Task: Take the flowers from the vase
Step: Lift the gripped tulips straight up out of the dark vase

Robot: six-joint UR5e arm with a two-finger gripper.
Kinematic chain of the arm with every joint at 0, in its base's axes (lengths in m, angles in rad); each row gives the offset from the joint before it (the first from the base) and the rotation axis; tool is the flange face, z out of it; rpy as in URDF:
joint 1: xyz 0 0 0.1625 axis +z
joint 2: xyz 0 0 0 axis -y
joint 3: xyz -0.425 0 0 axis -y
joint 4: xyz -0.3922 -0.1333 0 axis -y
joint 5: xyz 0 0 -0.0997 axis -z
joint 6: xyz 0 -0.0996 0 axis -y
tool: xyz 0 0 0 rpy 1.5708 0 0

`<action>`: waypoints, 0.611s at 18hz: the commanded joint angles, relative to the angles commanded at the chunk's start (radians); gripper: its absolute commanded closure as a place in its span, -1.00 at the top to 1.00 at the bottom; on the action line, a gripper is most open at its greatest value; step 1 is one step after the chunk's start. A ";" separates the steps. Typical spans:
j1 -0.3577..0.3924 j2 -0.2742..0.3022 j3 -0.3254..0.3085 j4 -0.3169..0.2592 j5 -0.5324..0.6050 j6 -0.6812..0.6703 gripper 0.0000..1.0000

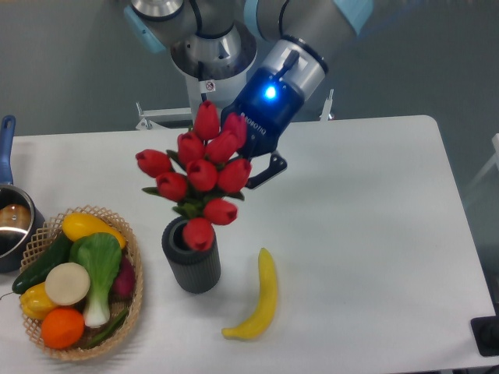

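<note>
Above the vase [191,265] on my table [374,202], the flowers [201,175] hang light and floppy, jaws of the gripper [253,173] apparently clamped on the bound stems, their firmest hold.

We see open desk [366,226] to the right of the vase [192,265], broken only by the banana [260,298] lying near it. On the left the woven basket [134,292] of produce stands just beside the vase. Above, the flowers [200,175] in the pincer [251,173] overhang the vase mouth.
</note>
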 joint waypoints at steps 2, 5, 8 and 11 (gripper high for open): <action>0.002 0.002 0.008 -0.002 -0.002 -0.005 -0.07; 0.023 0.002 0.026 0.000 -0.012 -0.015 -0.07; 0.041 -0.009 0.078 -0.002 -0.014 -0.011 -0.07; 0.041 -0.029 0.109 0.000 -0.011 -0.005 -0.07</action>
